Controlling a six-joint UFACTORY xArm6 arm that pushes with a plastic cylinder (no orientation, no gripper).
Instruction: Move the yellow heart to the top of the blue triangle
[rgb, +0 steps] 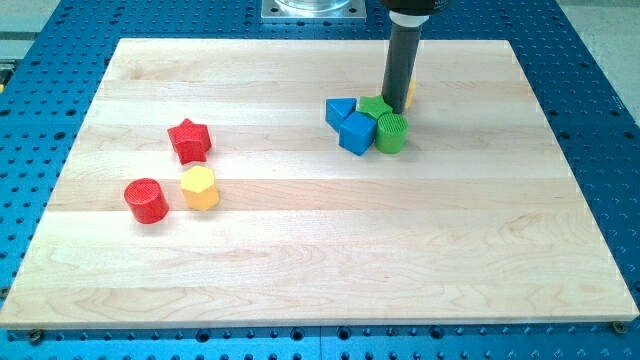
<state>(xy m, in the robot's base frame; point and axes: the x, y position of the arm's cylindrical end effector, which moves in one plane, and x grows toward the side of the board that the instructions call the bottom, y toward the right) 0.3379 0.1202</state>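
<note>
The yellow heart (411, 94) sits near the view's top, right of centre, mostly hidden behind my rod; only a yellow sliver shows on the rod's right side. The blue triangle (339, 110) lies to its left, at the left end of a tight cluster. My tip (397, 109) rests on the board just left of the heart, touching or nearly touching it, behind the green blocks of the cluster.
The cluster also holds a blue cube (357, 133), a green star (374, 106) and a green cylinder (392, 132). On the view's left lie a red star (189, 140), a red cylinder (146, 200) and a yellow hexagon (200, 188). The wooden board (320, 270) sits on a blue perforated table.
</note>
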